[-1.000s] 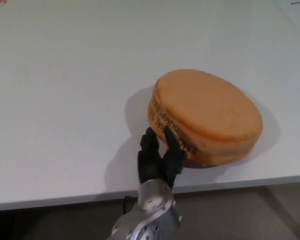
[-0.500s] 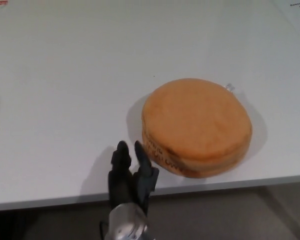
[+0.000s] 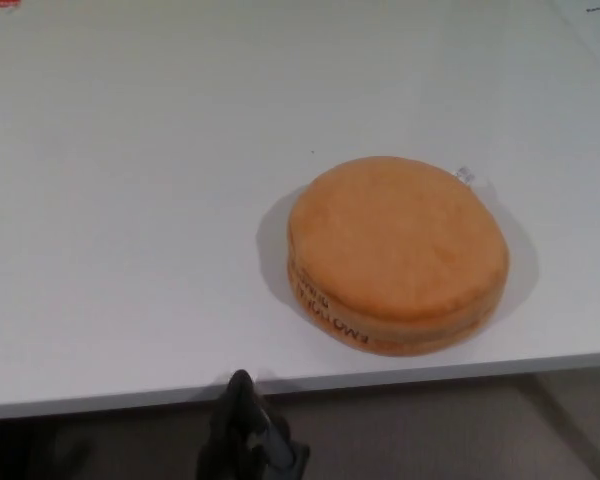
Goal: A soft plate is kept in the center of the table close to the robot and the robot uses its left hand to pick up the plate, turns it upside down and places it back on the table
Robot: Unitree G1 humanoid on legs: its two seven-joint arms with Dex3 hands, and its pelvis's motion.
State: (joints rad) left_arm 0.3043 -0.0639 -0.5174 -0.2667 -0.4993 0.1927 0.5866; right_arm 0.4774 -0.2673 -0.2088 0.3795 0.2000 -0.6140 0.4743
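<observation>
On white table (image 3: 130, 200) near front edge: orange plate (image 3: 398, 252) flat; left robot hand (image 3: 248, 440) below edge, grip unclear.

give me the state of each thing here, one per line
plate: lying flat on the table, smooth domed side up, near the front edge, not held
left hand: below the table edge, clear of the plate, holding nothing, fingers close together
table: white, carries the plate
right hand: not in view
</observation>
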